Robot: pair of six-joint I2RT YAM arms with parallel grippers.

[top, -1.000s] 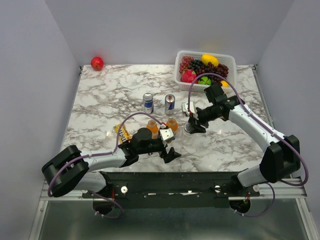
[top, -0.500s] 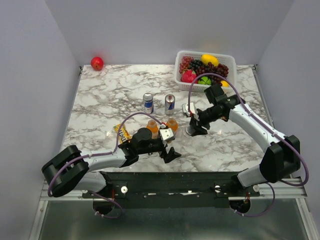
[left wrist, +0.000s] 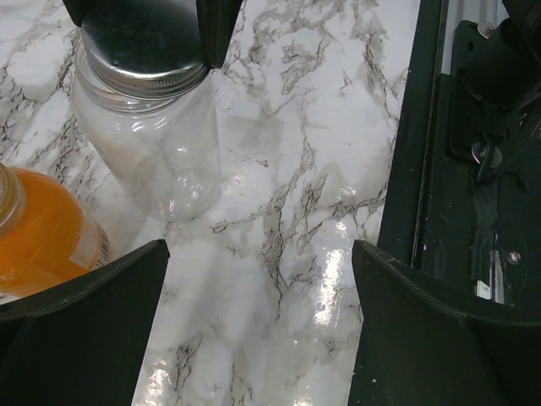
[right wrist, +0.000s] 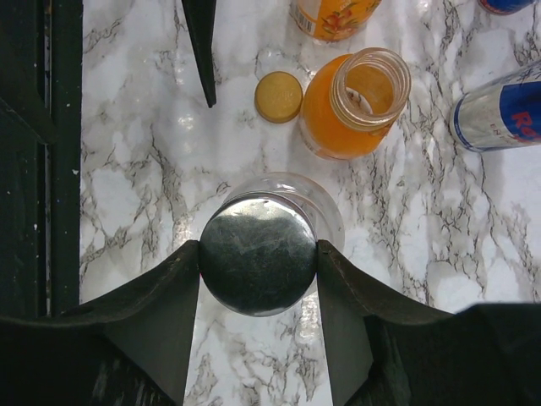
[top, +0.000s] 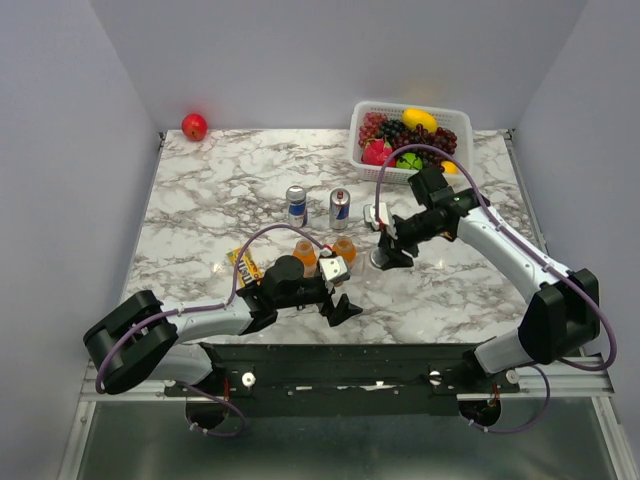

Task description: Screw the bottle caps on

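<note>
The silver-grey lid (right wrist: 258,266) is sitting flat on the neck of the clear glass jar (left wrist: 161,161), its brushed round face pointing straight up. The jar is standing upright near the middle of the worktop (right wrist: 127,169), its long axis vertical and its smooth, rounded walls showing the grey-veined white marble through them. The lid's ridged metal skirt is wrapping the jar's mouth.

The right gripper (top: 387,252) is coming at it from above, its two black fingers (right wrist: 182,288) pressing on opposite sides of the lid, clamped around it.

Just beside the jar, a stubby bottle of orange liquid (right wrist: 347,106) is standing upright with its mouth uncovered, and a small round gold cap (right wrist: 278,96) is lying flat on the marble next to it. A second orange bottle (right wrist: 334,17) is showing only partly at the frame's edge. A blue-and-silver can (right wrist: 499,114) is standing a little further out.

The left gripper (left wrist: 258,296) is hanging low near the jar with its fingers spread wide, holding nothing.
</note>
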